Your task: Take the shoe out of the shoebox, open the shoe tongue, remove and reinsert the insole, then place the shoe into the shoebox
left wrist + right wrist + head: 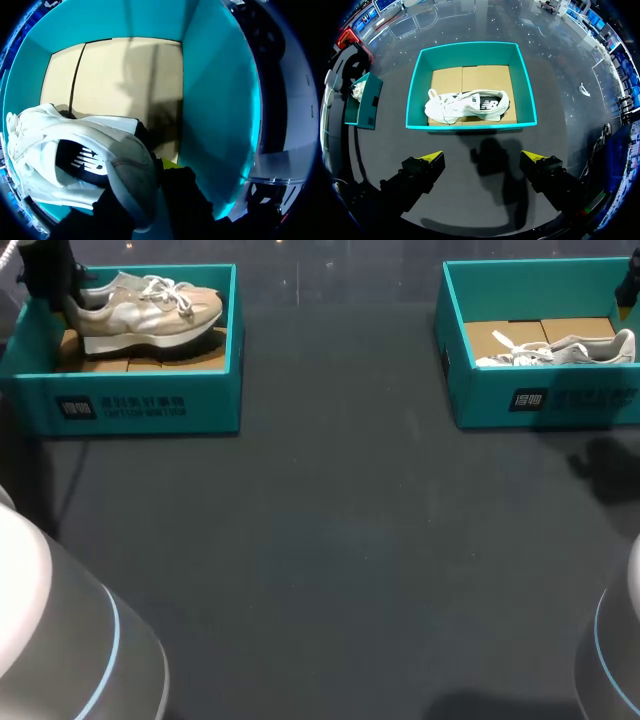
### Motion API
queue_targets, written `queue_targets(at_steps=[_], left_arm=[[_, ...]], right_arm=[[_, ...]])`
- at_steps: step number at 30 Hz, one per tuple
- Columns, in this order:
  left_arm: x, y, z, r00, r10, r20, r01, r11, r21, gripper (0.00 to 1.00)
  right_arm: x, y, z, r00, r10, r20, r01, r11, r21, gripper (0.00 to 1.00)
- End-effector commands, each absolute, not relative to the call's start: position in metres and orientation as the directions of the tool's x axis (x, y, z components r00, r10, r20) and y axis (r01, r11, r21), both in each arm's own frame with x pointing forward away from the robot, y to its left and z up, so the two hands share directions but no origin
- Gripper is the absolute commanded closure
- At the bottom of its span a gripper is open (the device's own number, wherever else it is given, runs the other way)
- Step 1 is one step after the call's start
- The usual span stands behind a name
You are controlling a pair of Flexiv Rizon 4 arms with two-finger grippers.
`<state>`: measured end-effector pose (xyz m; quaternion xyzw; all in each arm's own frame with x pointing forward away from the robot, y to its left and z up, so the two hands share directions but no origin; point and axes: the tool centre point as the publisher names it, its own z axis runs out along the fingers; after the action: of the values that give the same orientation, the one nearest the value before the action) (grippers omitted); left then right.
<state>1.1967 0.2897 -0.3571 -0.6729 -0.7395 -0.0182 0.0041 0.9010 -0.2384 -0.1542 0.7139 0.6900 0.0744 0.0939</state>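
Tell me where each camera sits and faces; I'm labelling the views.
Head: above and behind, looking down on the table; arms enter at the corners.
Left wrist: inside the left shoebox, left claw shut on the shoe.
Right wrist: above the right shoebox, right claw open.
Shared: head and right wrist show both shoeboxes.

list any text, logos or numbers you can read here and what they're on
None can be quoted.
left box: a dark square mark and rows of print on its front, too blurred to read
right box: like print on its front, too blurred to read
left shoe: white logo on black inside, no legible words
right shoe: white logo on a black patch, too small to read
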Motion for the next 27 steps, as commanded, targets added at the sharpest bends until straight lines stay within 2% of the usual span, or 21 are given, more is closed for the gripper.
queue_targets(at_steps=[1,16,27], left_arm=[[1.188,0.295,-0.335,-0.099,0.995,-0.008,0.994,0.099,0.038,1.0],[1.184,0.294,-0.26,-0.154,0.986,-0.061,0.98,0.16,0.114,1.0],[1.165,0.281,-0.206,-0.131,0.991,-0.039,0.98,0.135,0.146,1.0]], right_arm=[[0.901,-0.238,-0.155,0.038,0.999,-0.025,0.971,-0.031,0.237,0.0],[0.901,-0.238,-0.155,0.038,0.999,-0.025,0.971,-0.031,0.237,0.0],[0.901,-0.238,-0.155,0.038,0.999,-0.025,0.971,-0.031,0.237,0.0]])
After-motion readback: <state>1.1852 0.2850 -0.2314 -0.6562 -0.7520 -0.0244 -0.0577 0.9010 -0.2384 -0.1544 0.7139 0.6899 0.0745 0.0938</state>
